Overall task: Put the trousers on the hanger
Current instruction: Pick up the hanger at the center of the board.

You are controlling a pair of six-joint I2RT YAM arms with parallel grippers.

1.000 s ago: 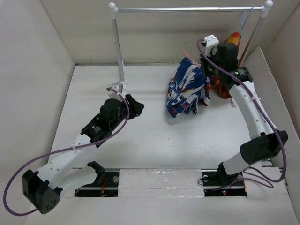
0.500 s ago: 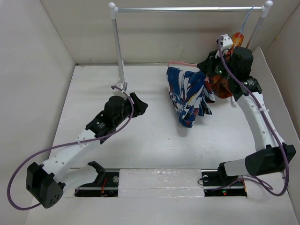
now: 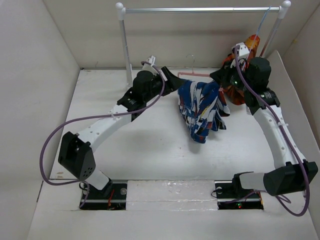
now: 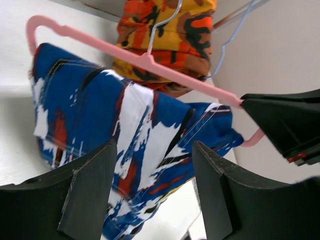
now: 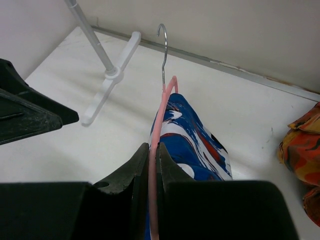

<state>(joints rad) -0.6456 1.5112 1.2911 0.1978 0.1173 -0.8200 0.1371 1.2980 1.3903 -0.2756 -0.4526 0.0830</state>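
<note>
The blue splotched trousers (image 3: 202,107) hang draped over the pink hanger (image 3: 192,68), lifted off the table. My right gripper (image 3: 219,76) is shut on the hanger's right end; in the right wrist view its jaws (image 5: 152,150) pinch the pink frame (image 5: 163,107) above the trousers (image 5: 197,145). My left gripper (image 3: 176,80) is open and empty just left of the trousers. In the left wrist view its fingers (image 4: 87,192) stand apart in front of the trousers, below the hanger (image 4: 150,61).
A white clothes rack (image 3: 200,9) stands at the back, its pole (image 3: 126,47) near my left arm. An orange-red patterned garment (image 3: 236,94) on a pale bluish hanger (image 4: 231,39) hangs at the back right. Walls enclose the table.
My left arm swung from the table's left-middle up and right to the trousers' left side. My right gripper raised and turned the hanger.
</note>
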